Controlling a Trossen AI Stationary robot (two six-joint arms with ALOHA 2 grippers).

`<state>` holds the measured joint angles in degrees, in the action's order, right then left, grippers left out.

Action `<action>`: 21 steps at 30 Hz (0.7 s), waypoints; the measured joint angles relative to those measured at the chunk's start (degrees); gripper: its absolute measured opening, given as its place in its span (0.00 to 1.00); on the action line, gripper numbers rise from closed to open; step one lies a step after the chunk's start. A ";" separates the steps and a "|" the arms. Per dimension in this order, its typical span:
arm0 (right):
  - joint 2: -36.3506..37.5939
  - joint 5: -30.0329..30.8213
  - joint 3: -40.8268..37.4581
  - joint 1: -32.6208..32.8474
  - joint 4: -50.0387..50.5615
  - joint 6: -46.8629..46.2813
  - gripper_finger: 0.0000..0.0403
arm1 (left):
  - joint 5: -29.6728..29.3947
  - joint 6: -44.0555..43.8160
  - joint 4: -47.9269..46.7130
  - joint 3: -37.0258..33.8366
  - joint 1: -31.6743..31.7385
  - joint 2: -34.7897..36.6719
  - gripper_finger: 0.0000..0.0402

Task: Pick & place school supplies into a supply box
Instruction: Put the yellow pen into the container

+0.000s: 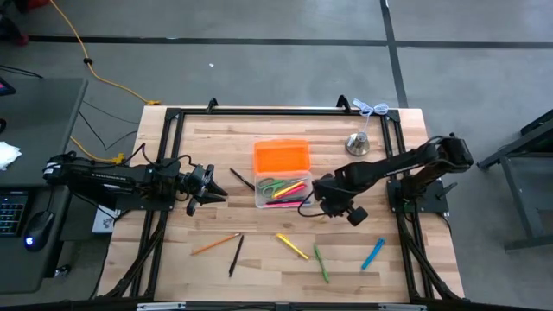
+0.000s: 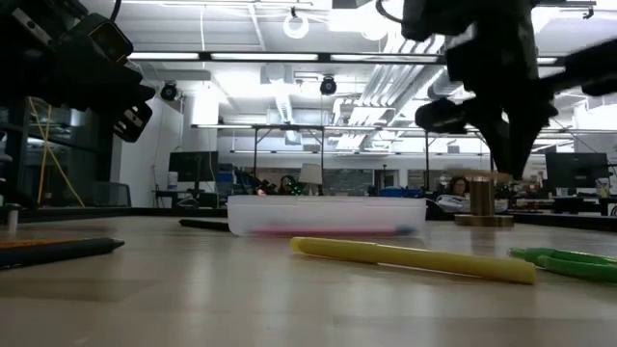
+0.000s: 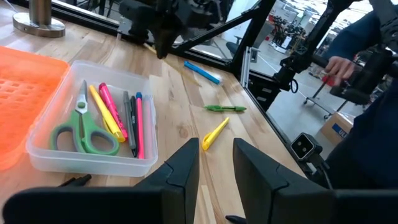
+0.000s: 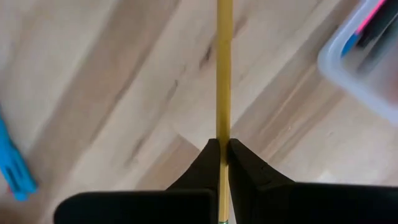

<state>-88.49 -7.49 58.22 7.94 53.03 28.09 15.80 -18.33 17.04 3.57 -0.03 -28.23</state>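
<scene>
While the right gripper (image 4: 222,144) hangs just beside the box (image 1: 282,203) with its jaws pinching a yellow pencil (image 4: 224,68), you already have scissors (image 3: 84,130), a yellow marker (image 3: 107,113), pink pens (image 3: 139,124) and a dark one inside the box. Five supplies lie on the worktop nearer you than the box: an orange pencil (image 1: 216,244), a black pen (image 1: 236,255), a yellow pen (image 1: 291,246), a green one (image 1: 320,263) and a blue one (image 1: 372,254), plus a black pen (image 1: 241,179) beside the box. The left gripper (image 3: 215,155) waits beside the box, jaws spread and empty; from above, the right arm hides the held pencil.
</scene>
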 joint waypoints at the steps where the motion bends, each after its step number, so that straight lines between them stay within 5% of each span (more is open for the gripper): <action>1: 0.00 -0.75 0.78 0.00 -0.01 -0.71 0.00 | 0.01 0.00 0.00 0.00 0.00 0.00 0.32; 21: 0.09 -4.03 8.26 -7.66 -10.03 -9.15 0.01 | 0.07 -0.02 -0.02 0.00 0.00 -0.02 0.32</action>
<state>-88.40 -11.52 66.48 0.28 43.00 18.95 15.88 -18.35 17.02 3.57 -0.03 -28.25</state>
